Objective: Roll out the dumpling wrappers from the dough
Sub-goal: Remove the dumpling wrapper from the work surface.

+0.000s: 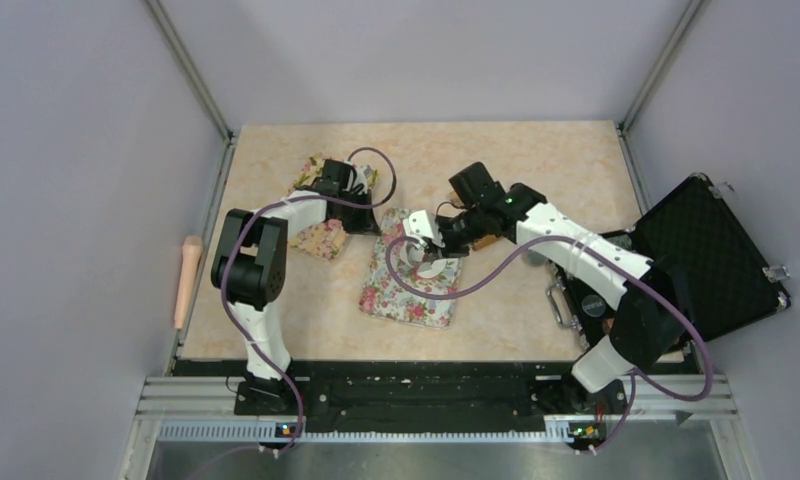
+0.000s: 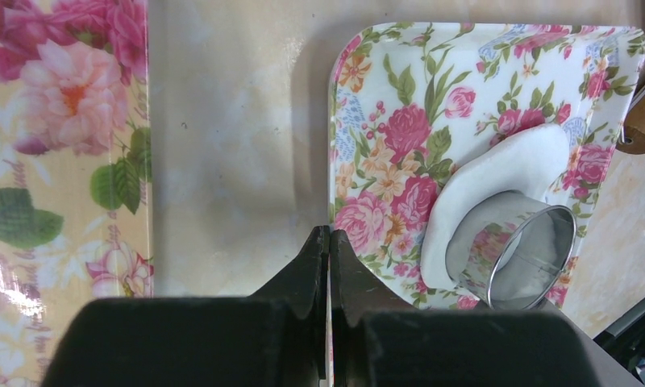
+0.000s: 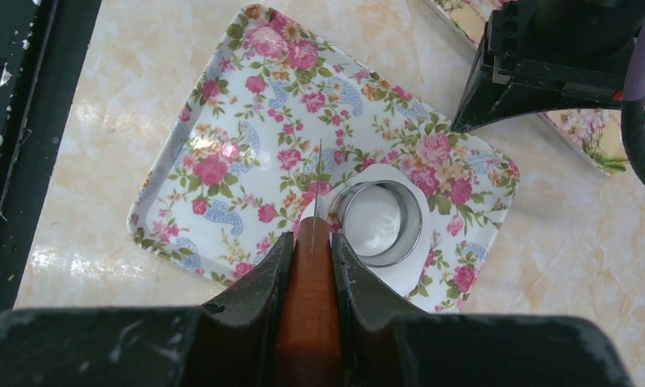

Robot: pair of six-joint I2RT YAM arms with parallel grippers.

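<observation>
find the dumpling wrapper [image 3: 380, 219] inside the ring cutter [image 3: 414, 232] on the floral tray [image 3: 222, 121], just beside the pick [image 3: 307, 314] clamped in the right gripper [image 3: 311, 242], and well right of the empty, pinched-shut left gripper [image 2: 329, 238]

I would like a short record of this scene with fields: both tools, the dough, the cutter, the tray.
Left tool: shut, empty, over the table at the floral tray's edge
Right tool: shut on a wooden-handled needle, its tip over the floral tray
Dough sheet: white, lying on the tray
Ring cutter: metal, standing on the dough sheet
</observation>
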